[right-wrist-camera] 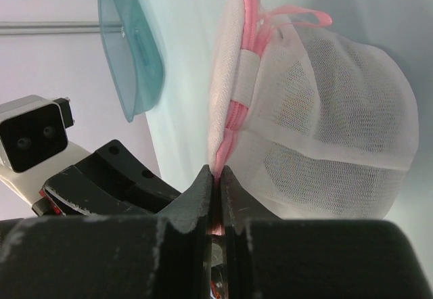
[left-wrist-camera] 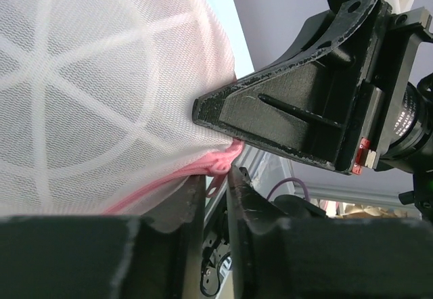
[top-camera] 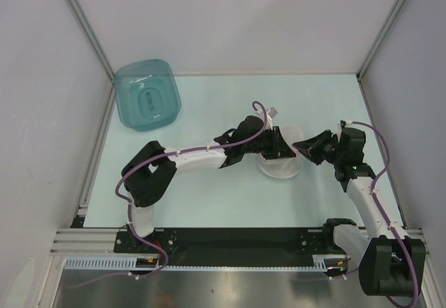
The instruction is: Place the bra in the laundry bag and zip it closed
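The laundry bag [top-camera: 280,163] is a white mesh pouch with pink zipper trim, lying on the table between both arms. My right gripper [right-wrist-camera: 216,174] is shut on the pink trim at the bag's edge [right-wrist-camera: 233,120]. In the top view it [top-camera: 305,149] meets the bag from the right. My left gripper [left-wrist-camera: 216,176] sits at the same pink seam [left-wrist-camera: 223,160], its jaws a narrow gap apart with the pink zipper pull hanging between them. The mesh dome [left-wrist-camera: 88,89] fills the left wrist view. The bra does not show in any view.
A teal translucent tub [top-camera: 148,93] lies at the back left of the table, also in the right wrist view [right-wrist-camera: 132,55]. The right gripper's black finger [left-wrist-camera: 284,109] crosses close above my left jaws. Grey walls enclose the table on three sides.
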Controlling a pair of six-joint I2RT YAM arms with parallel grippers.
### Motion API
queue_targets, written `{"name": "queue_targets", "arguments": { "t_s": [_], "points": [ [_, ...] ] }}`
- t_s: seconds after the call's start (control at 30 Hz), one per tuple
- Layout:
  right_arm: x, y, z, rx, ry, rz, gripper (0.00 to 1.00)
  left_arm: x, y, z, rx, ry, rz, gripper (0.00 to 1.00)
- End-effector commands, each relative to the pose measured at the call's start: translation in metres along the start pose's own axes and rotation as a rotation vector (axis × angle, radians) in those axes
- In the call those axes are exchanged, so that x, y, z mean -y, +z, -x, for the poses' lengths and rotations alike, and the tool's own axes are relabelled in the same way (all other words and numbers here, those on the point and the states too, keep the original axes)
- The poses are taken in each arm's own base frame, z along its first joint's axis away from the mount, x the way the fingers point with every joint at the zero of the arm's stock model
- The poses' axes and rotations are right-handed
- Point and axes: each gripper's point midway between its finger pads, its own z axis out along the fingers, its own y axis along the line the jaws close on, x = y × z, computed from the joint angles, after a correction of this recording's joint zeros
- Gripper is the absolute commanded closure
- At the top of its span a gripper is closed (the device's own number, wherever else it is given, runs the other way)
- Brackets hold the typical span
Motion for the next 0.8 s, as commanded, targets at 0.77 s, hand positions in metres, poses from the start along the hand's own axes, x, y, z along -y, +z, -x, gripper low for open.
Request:
{"name": "queue_targets", "arguments": {
  "t_s": [0.77],
  "points": [
    [-0.011,0.016,0.056,0.041,-0.288,0.027,1.00,-0.058,-0.066,0.010,-0.072,0.298,0.149,1.00]
  ]
}}
